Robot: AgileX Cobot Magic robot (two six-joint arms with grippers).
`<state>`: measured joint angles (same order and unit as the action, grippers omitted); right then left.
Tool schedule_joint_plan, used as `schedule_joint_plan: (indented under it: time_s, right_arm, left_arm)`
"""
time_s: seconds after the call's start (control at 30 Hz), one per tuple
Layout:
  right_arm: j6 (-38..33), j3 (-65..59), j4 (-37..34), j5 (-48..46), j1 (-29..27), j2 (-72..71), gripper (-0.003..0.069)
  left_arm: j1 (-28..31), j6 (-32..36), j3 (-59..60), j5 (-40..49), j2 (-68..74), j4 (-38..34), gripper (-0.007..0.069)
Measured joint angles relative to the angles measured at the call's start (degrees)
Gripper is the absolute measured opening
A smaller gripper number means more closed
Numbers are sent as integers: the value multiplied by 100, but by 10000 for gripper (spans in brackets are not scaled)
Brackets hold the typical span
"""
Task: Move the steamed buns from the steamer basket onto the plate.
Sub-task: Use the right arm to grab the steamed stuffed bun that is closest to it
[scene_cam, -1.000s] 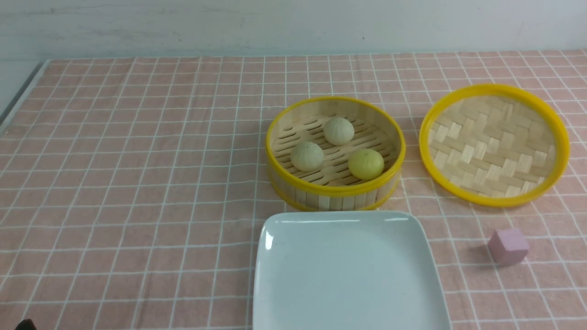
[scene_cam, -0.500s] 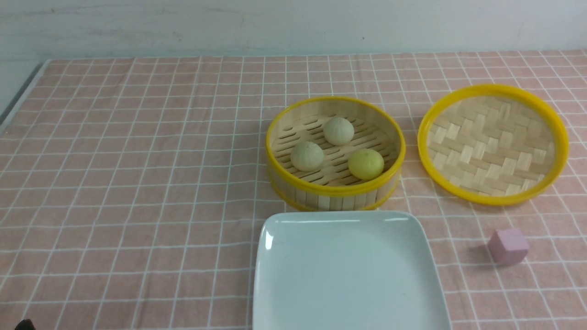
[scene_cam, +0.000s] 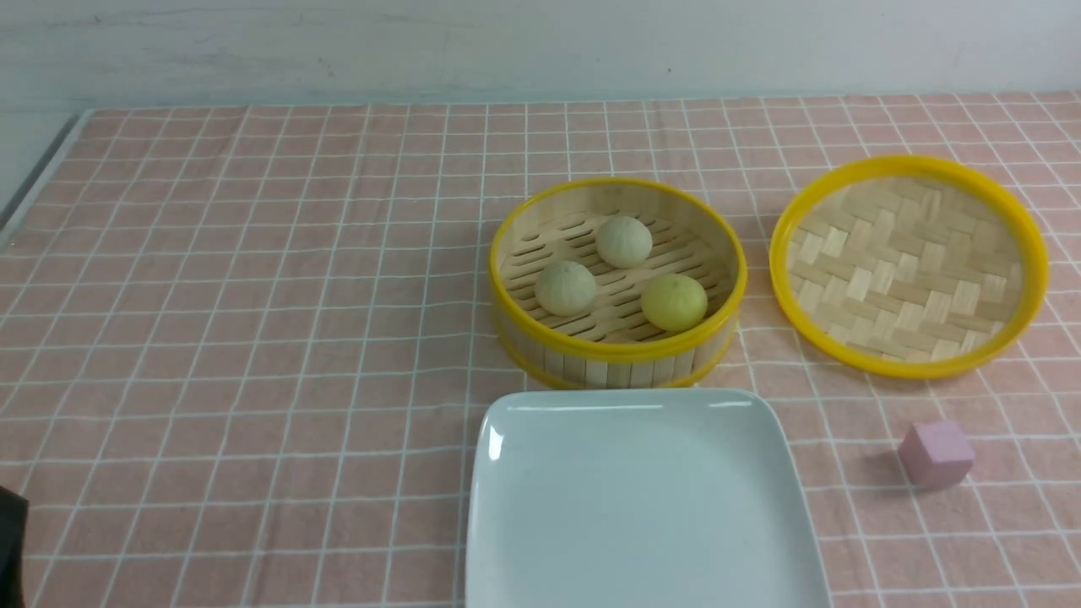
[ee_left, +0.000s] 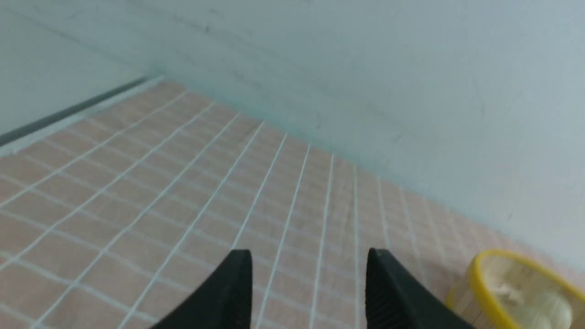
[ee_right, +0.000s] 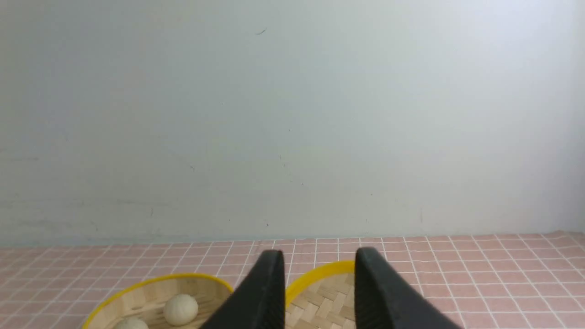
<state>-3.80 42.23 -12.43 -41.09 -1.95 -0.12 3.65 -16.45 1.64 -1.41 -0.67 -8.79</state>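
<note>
My left arm (scene_cam: 10, 540) has pushed further into the lower left corner of the front view, so I judge the reach is starting. The plate (scene_cam: 642, 507), bottom centre, is bare. The steamer basket (scene_cam: 616, 353), just above it, holds all three steamed buns (scene_cam: 566, 287). Both the left gripper (ee_left: 308, 256) and the right gripper (ee_right: 320, 253) gape apart, empty.

We saw one pale bun (scene_cam: 624, 241) toward the back of the steamer basket (scene_cam: 616, 368), a second pale bun (scene_cam: 566, 287) at its left and the yellow bun (scene_cam: 674, 302) at its right, all apart on the slotted floor. The round, yellow-rimmed basket stood upright. The glossy white plate (scene_cam: 633, 515) lay flat just in front of it.
</note>
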Motion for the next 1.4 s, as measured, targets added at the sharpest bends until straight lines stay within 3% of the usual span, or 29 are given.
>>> schedule_joint_plan:
  time_s: [0.27,0.4,0.5,0.67,0.8,0.97,1.07,1.1,1.13,1.17,1.23,1.27,1.3,1.4]
  right_arm:
    - [-169,56,-486,-87,-4,208,241]
    - [-490,268,-859,-383,-4,862,241]
    - [-1426,746,-1187,-720,-4,1975,241]
    - [-2453,1410,-1597,-747,-4,3380,241]
    - [-3182,2017,-1916,-742,-4,4619,241]
    - [-3795,2886,-2303,-828,-4,5939,241]
    - [-4018,3500,-2514,-1103,-4,6723,241]
    - [-4018,3535,-2527,-1103,-4,6766,241]
    - [-4051,3780,-2610,-1327,-4,7056,241]
    - [-4057,3815,-2634,-1360,-4,7137,241]
    - [-4073,4247,-2823,-1826,-4,7668,241]
    - [-4073,4278,-2823,-1865,-4,7668,241]
    - [-4077,4553,-2974,-2214,-4,8069,241]
    - [-4061,4980,-3127,-2592,16,8607,241]
  left_arm:
    - [0,-333,0,-1083,0,-225,365]
    - [0,-1141,-267,-607,0,-218,358]
    - [0,-1773,-815,36,0,288,358]
    - [0,-1913,-1620,1092,0,771,358]
    - [0,-1683,-2170,1960,115,564,358]
    - [0,-129,-2652,3027,929,-742,358]
    - [0,1645,-3031,3572,1687,-2298,353]
    - [0,1794,-3058,3604,1735,-2386,353]
    - [0,2773,-3284,3847,2112,-3062,350]
    - [0,2889,-3313,3878,2160,-3142,349]
    - [0,4237,-3671,4264,2780,-3993,347]
    - [0,4237,-3671,4264,2780,-3993,347]
    - [0,4738,-3871,4427,3191,-4352,345]
    - [0,5260,-4110,4626,3827,-4589,345]
